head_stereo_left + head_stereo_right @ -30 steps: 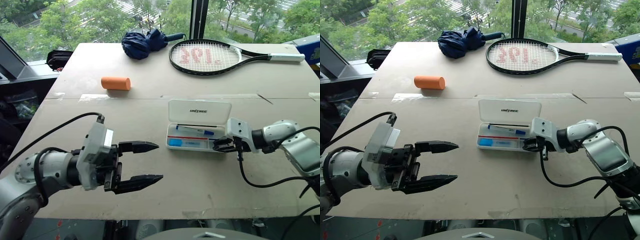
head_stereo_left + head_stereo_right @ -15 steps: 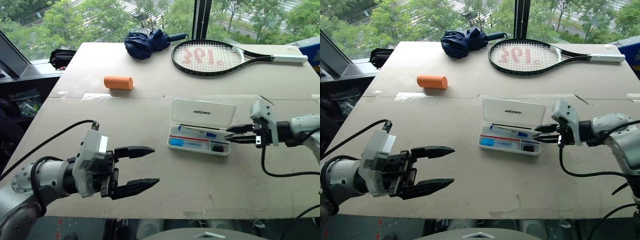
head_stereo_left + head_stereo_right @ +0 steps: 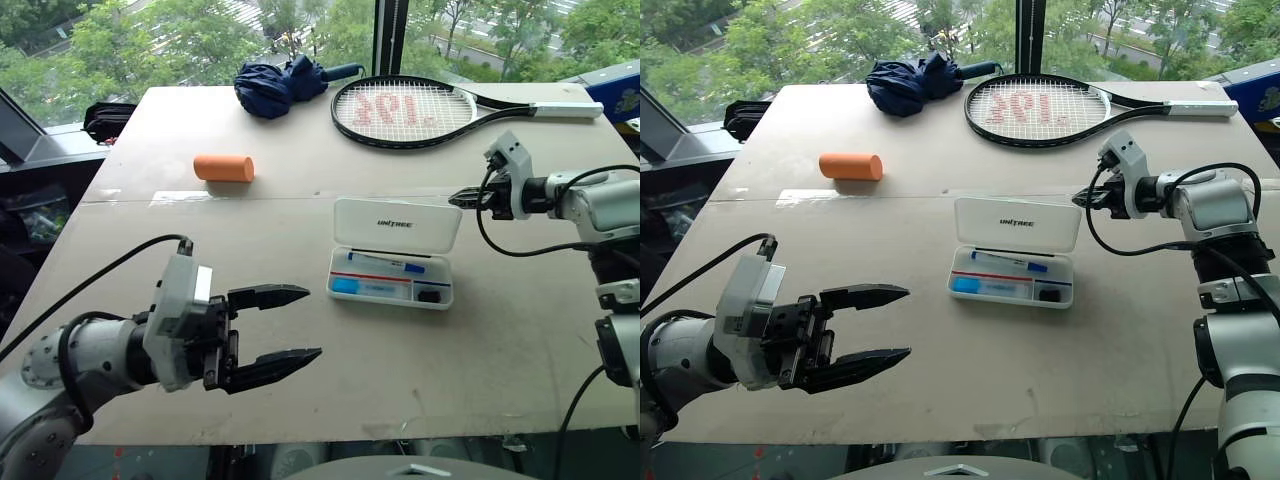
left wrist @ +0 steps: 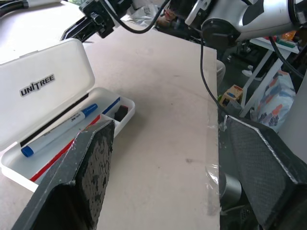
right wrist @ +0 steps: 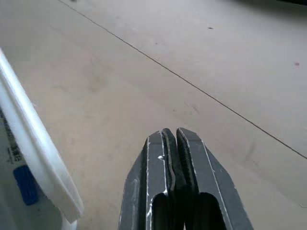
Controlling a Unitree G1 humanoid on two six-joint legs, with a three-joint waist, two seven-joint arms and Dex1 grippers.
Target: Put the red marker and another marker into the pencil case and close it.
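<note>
Clenched tight, my right claw hangs empty just off the right edge of the raised lid, fingers pressed together with nothing between them. My left claw is spread wide and empty, held over the near left part of the table, well apart from the case.

Largest to smallest:
- Pale beige flat tabletop, a seam running across its middle.
- Black-framed tennis racket with white grip, far side.
- Dark navy folded fabric umbrella, far side, left of the racket.
- White rounded plastic pencil case, mid-table, hinged lid standing open, "UNITREE" print on the lid.
- Orange cylinder, lying on its side, far left of the case.
- Blue-capped white marker, lying in the tray.
- Stubby black block, in the tray's right end.
</note>
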